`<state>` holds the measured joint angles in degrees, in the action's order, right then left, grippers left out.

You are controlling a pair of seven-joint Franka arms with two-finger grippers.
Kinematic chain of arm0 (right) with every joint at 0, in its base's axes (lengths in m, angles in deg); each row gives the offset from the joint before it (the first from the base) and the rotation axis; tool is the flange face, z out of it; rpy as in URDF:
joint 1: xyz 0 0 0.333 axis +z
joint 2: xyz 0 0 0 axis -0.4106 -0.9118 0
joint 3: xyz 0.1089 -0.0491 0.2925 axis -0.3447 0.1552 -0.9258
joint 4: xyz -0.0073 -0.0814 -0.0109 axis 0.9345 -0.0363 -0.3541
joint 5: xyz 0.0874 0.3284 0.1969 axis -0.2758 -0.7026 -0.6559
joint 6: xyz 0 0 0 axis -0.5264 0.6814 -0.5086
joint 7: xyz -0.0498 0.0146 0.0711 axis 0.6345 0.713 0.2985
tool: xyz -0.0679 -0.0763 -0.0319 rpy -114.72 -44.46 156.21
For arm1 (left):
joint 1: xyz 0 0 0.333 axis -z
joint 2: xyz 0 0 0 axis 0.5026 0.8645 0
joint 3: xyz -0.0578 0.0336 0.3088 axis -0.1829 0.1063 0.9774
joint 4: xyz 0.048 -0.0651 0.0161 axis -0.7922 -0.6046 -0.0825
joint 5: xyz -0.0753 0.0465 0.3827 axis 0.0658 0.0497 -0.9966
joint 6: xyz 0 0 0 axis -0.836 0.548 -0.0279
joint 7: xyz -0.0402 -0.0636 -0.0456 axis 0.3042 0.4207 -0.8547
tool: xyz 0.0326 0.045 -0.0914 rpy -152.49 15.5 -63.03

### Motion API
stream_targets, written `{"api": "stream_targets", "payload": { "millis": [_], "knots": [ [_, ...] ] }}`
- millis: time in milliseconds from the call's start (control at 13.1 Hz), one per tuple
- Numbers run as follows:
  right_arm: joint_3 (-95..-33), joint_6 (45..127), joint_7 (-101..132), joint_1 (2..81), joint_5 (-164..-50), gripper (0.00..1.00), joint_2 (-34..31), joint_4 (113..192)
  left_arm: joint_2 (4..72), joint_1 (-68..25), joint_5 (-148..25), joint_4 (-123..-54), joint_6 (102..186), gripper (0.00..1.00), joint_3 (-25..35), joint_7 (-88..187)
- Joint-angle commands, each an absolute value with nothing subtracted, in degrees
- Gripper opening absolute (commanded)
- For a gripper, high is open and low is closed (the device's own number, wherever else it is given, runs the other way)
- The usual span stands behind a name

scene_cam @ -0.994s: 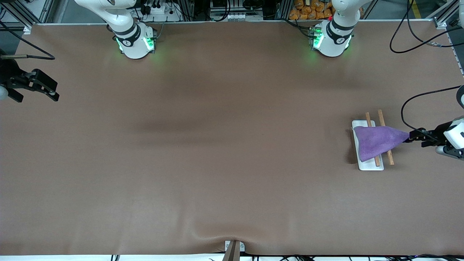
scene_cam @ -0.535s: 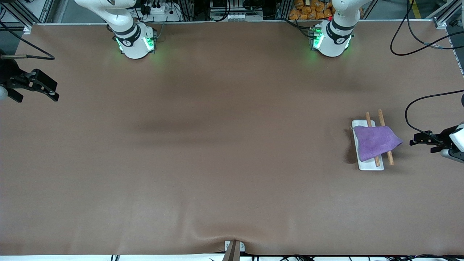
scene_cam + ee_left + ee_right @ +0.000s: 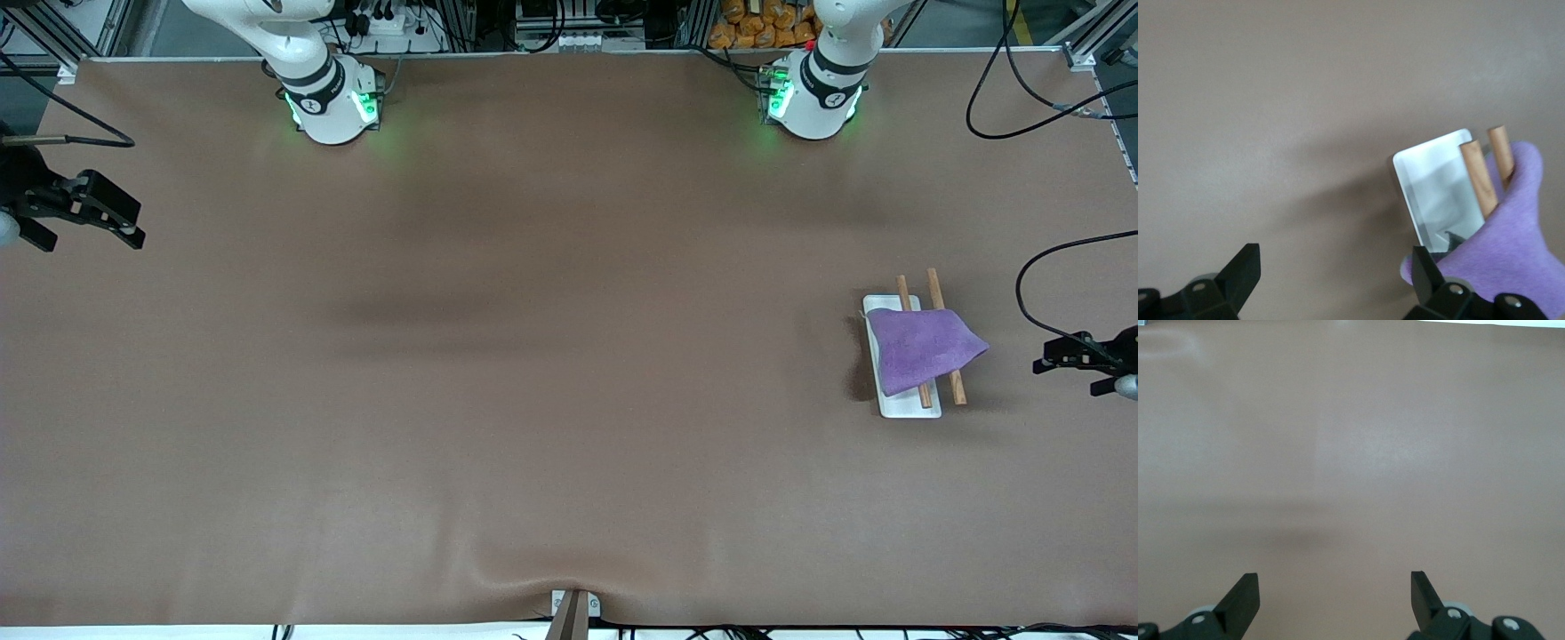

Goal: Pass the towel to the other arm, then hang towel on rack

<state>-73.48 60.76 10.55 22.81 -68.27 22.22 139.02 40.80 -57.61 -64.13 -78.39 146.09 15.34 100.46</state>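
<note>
The purple towel [image 3: 925, 348] hangs draped over the two wooden rods of the rack [image 3: 907, 404], whose white base lies on the table toward the left arm's end. The towel [image 3: 1511, 247] and the rack [image 3: 1438, 187] also show in the left wrist view. My left gripper [image 3: 1058, 360] is open and empty, beside the rack and apart from the towel, at the table's edge. My right gripper [image 3: 129, 229] is open and empty, waiting at the right arm's end of the table. It also shows in the right wrist view [image 3: 1335, 587] over bare table.
A brown mat [image 3: 533, 356] covers the table. Black cables [image 3: 1022, 284] loop near the left gripper. A small bracket [image 3: 573, 609] sits at the table's edge nearest the front camera.
My left gripper has let go of the towel's corner and drawn back from the rack toward the table's end. The towel's corner has dropped onto the rods. The right arm has not moved.
</note>
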Motion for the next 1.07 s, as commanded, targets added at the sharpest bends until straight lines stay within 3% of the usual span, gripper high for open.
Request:
{"api": "stream_targets", "payload": {
  "millis": [0,994],
  "knots": [
    [-73.4,60.0,10.5,22.9,-68.4,1.0,21.4,137.5,38.6,-56.8,-63.1,-76.1,141.0,1.0,14.5,96.5],
    [-73.3,59.8,10.4,22.4,-68.3,1.0,21.4,137.5,21.9,-56.8,-70.5,-76.0,124.3,1.0,1.1,65.2]
  ]
}}
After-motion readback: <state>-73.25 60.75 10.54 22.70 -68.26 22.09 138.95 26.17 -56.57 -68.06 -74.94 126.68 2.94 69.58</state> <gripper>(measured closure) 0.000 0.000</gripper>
